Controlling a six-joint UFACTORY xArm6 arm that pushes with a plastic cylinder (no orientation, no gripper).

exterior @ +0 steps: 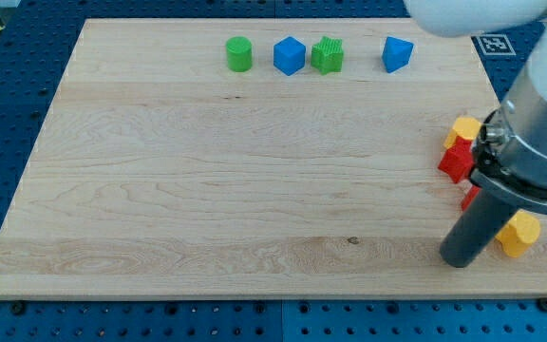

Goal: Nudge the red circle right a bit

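My tip [462, 258] rests on the board near the view's lower right. A red block [456, 162] lies above it, near the right edge; its shape is hard to make out. A second red block [468, 199] peeks out from behind the rod just below the first, mostly hidden, so I cannot tell which of the two is the circle. The tip sits a little below and left of this hidden red block.
A yellow block [463, 128] touches the upper red block from above. Another yellow block [520, 234] lies right of the tip. Along the top stand a green cylinder [239, 54], a blue cube [290, 55], a green star [328, 55] and a blue block [397, 54].
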